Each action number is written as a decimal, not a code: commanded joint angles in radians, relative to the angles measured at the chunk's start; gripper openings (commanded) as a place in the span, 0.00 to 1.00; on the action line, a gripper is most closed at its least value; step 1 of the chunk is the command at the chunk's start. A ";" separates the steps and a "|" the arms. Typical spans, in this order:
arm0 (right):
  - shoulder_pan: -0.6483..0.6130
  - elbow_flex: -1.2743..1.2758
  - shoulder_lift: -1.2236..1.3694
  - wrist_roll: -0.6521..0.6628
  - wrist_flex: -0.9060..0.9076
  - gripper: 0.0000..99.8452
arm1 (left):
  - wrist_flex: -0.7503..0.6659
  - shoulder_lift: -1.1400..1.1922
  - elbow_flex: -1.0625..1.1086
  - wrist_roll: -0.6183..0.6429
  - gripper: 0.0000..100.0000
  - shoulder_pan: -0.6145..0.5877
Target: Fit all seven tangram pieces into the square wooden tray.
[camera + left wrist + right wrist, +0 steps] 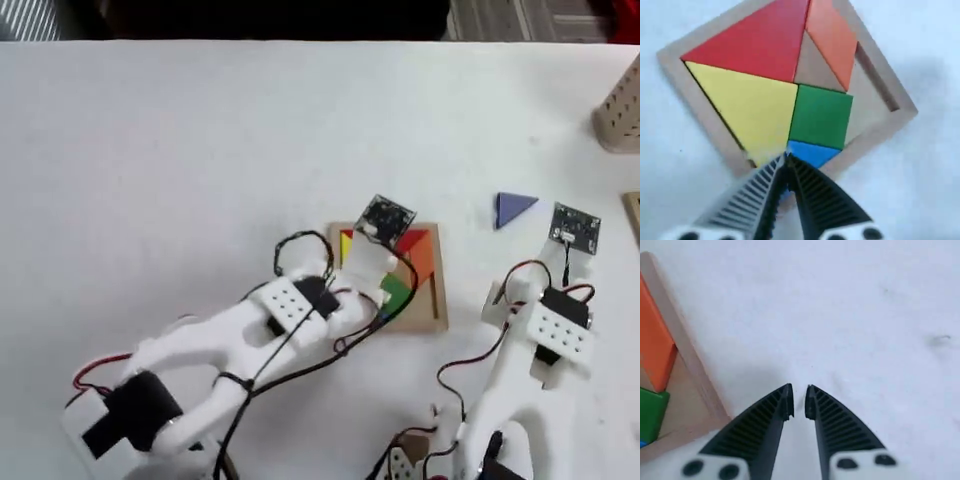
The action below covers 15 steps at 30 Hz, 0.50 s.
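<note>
**Thin, stiff, light pieces: take the loose triangle by its edges**

The square wooden tray (706, 112) lies flat on the white table (200, 150) under your left arm. Seated in it are the red triangle (760, 42), yellow triangle (750, 107), orange parallelogram (832, 35), green square (821, 116) and a small blue triangle (812, 151). The loose blue triangle (513, 208) rests on the table, well apart from the tray and near your right arm.

Your left gripper (788, 159) has its jaws pressed together with nothing between them, tips at the small blue triangle's edge. Your right gripper (799, 401) is slightly parted and empty, just beside the tray's corner.

Expect flat, rigid, painted wooden tiles that are light and fairly slick, with sharp corners and straight sides. They should slide easily on the smooth tabletop, so a nudge may move them more than you intend. For the loose triangle, pinch across two opposite edges near its middle, not at a tip.

The tray's rim is pale bare wood with a low lip. An open strip (867, 107) shows along one wall. The tan patch (815, 67) between red, orange and green may be bare floor or an unpainted piece; I cannot tell which.
</note>
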 commanded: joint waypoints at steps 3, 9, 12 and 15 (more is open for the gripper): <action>0.022 -0.084 0.061 0.000 -0.008 0.05 | -0.069 0.050 -0.032 -0.002 0.02 0.007; 0.027 -0.218 0.282 0.000 0.019 0.05 | 0.069 0.177 -0.158 -0.002 0.02 0.019; 0.042 -0.265 0.354 0.000 0.031 0.04 | 0.080 0.162 -0.150 -0.002 0.02 0.039; 0.042 -0.276 0.372 -0.002 0.030 0.04 | 0.075 0.110 -0.120 -0.003 0.02 0.036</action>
